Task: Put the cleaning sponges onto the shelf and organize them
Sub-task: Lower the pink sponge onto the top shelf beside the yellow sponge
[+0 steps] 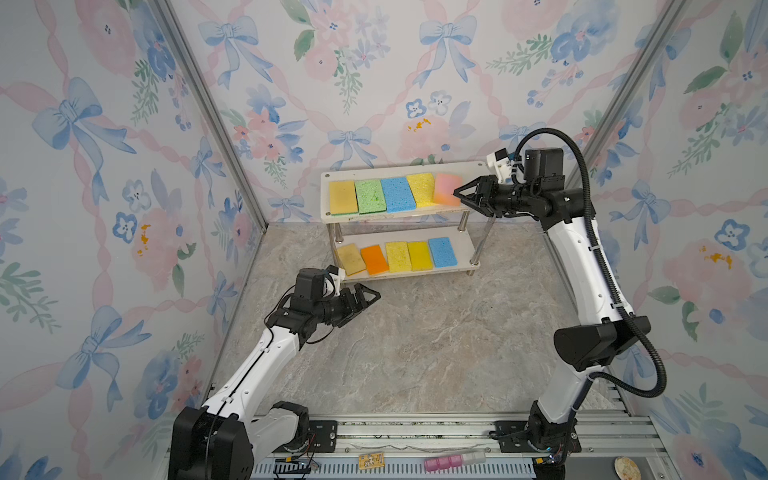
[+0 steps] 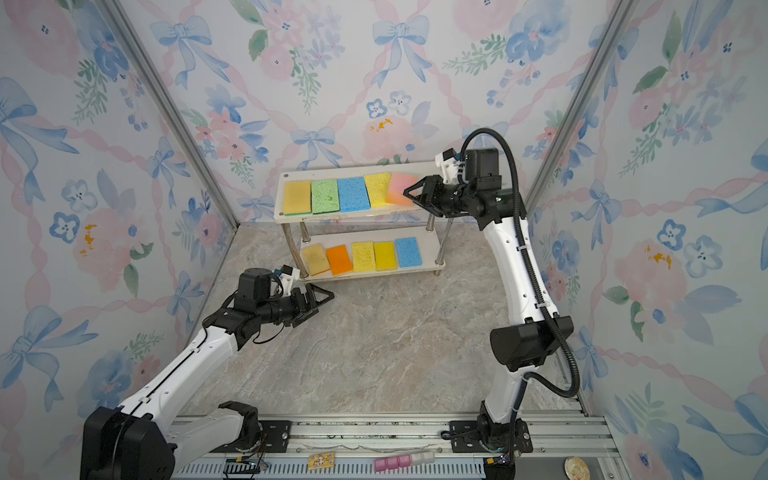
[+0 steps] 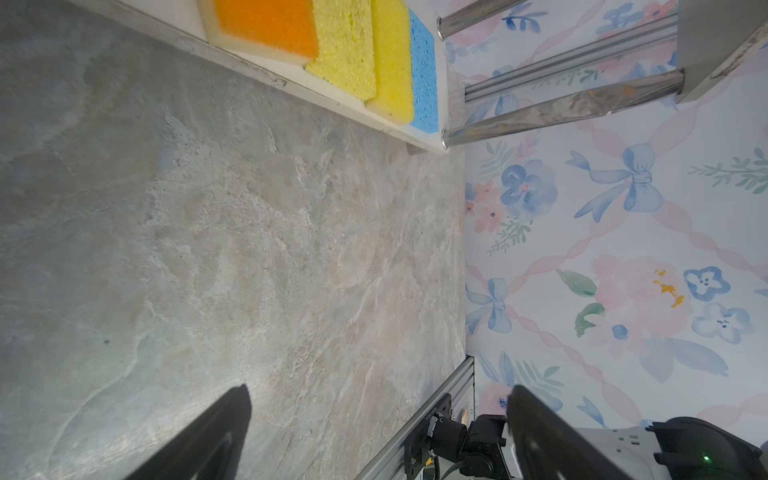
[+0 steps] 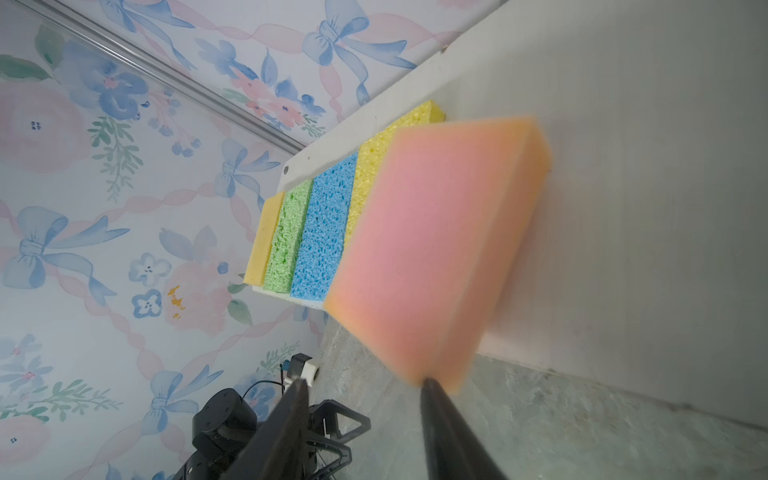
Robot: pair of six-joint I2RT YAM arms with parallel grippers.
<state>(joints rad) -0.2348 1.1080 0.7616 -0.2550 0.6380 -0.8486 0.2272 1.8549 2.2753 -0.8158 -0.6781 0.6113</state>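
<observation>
The white shelf (image 1: 374, 174) stands at the back, seen in both top views. Its upper board carries tan-yellow (image 1: 343, 197), green (image 1: 370, 196), blue (image 1: 397, 194) and yellow (image 1: 420, 190) sponges. A pink sponge (image 1: 446, 189) sits tilted at the right end, blurred in the right wrist view (image 4: 436, 249). My right gripper (image 1: 457, 193) is open at its near corner, one fingertip (image 4: 430, 384) at the sponge's edge. The lower board holds tan (image 1: 351, 259), orange (image 1: 374, 259), two yellow (image 1: 398, 256) and a blue (image 1: 442, 252) sponge. My left gripper (image 1: 376, 296) hangs open and empty before the lower board.
Marble-patterned floor (image 1: 415, 332) spreads in front of the shelf, closed in by floral walls on three sides. Shiny metal posts (image 3: 561, 112) join the boards. On the front rail lie pink and white blocks (image 1: 453, 461) and a small yellow board (image 1: 370, 460).
</observation>
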